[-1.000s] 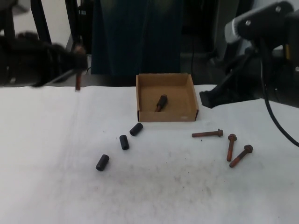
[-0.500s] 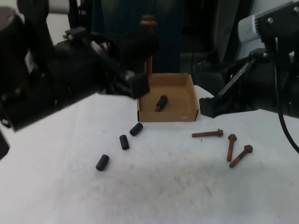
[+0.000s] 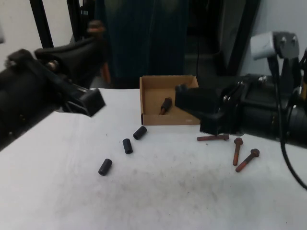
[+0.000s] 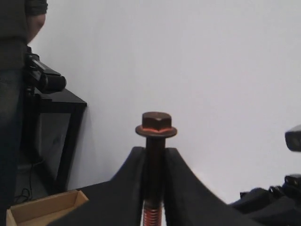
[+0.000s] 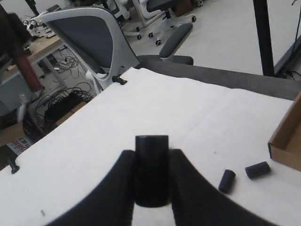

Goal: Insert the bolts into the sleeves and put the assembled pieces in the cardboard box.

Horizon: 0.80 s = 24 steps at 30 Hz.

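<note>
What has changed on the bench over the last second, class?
The left gripper, shut on a bolt, swung right above the box, then back left. The right gripper, holding a sleeve, moved left across the box's right side. Three loose sleeves, three loose bolts and the piece in the box stayed put.

The left end effector (image 4: 154,151) is drawing back leftward from above the cardboard box (image 3: 165,81), carrying the bolt (image 4: 155,134) head-up; the right end effector (image 5: 152,154), gripping a sleeve (image 5: 152,174), is swinging in over the tabletop (image 3: 158,191) toward the box's right front corner.
</note>
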Motion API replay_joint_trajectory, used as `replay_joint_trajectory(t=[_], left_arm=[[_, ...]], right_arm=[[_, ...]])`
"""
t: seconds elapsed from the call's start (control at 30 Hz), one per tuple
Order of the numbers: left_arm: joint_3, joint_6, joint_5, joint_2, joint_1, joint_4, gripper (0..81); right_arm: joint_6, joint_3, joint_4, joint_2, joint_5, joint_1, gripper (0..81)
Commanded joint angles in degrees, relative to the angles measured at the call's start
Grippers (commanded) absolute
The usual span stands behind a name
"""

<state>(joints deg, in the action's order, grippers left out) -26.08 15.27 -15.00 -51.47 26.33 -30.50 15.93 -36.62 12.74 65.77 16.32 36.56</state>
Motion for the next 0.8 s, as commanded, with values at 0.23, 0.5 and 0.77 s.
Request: replay_joint_trajectory(t=[0.23, 0.5, 0.77], left_arm=[[3.2, 7.0, -2.3, 2.1, -1.1, -4.5, 0.8], [3.5, 11.1, -8.1, 3.7, -1.1, -8.7, 0.8], [5.5, 11.9, -8.7, 9.4, -1.1, -7.6, 0.8]], right_arm=[[-19.2, 10.6, 28.1, 3.2, 0.3, 13.7, 0.3], [-24.6, 13.5, 36.0, 3.9, -6.1, 18.8, 0.3], [-24.5, 13.7, 36.2, 3.9, -10.0, 18.8, 0.3]])
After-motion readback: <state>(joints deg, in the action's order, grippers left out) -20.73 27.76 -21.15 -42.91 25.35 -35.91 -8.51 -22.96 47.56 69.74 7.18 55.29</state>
